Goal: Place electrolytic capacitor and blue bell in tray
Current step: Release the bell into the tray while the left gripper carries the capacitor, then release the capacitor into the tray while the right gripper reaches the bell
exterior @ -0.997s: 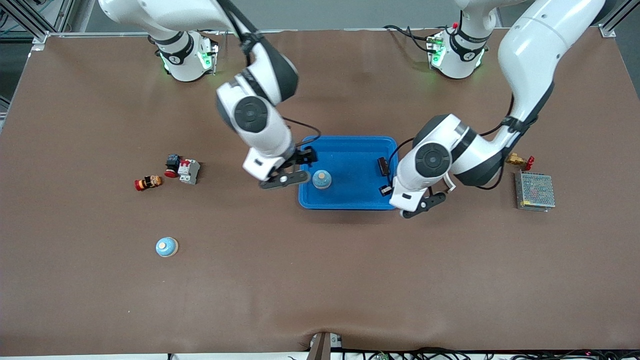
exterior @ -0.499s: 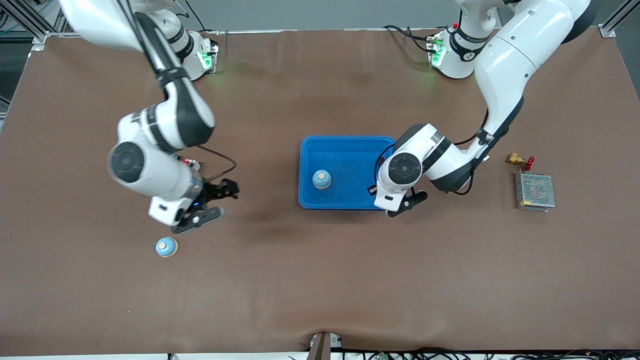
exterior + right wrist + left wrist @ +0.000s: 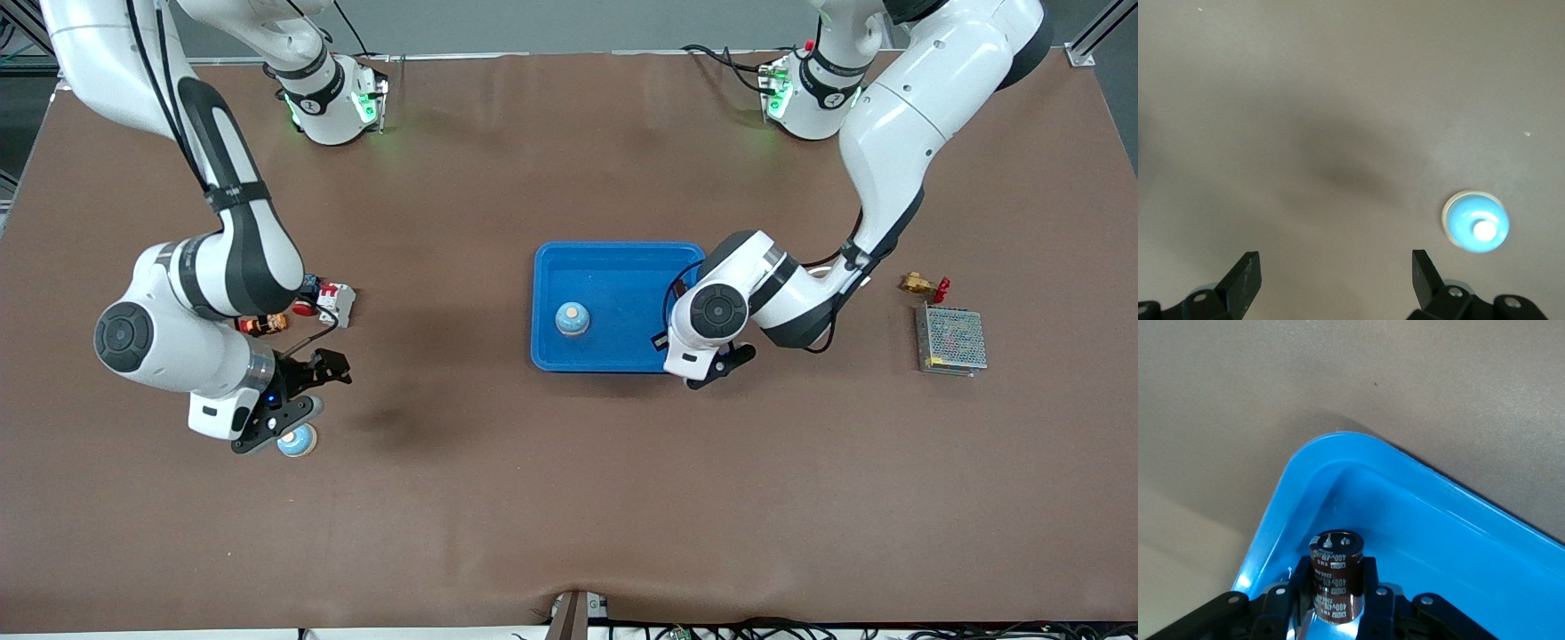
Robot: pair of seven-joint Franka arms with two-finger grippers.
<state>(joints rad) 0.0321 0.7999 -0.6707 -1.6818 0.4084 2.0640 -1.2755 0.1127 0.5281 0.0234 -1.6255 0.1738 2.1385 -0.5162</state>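
Left gripper (image 3: 1337,603) clamped on electrolytic capacitor (image 3: 1336,577), cylinder axis running along the fingers, over blue tray (image 3: 622,260) corner, right gripper (image 3: 298,400) spread wide over table above blue bell (image 3: 1475,222), second bell (image 3: 573,319) upright in tray

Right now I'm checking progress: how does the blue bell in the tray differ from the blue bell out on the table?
The bell in the tray sits inside the tray; the bell on the table rests on bare tabletop toward the right arm's end, nearer the front camera. The right gripper, open, hangs over the table bell; none is over the tray bell, though the left gripper, shut on the capacitor, is over the tray's corner. Both are small, round and blue.
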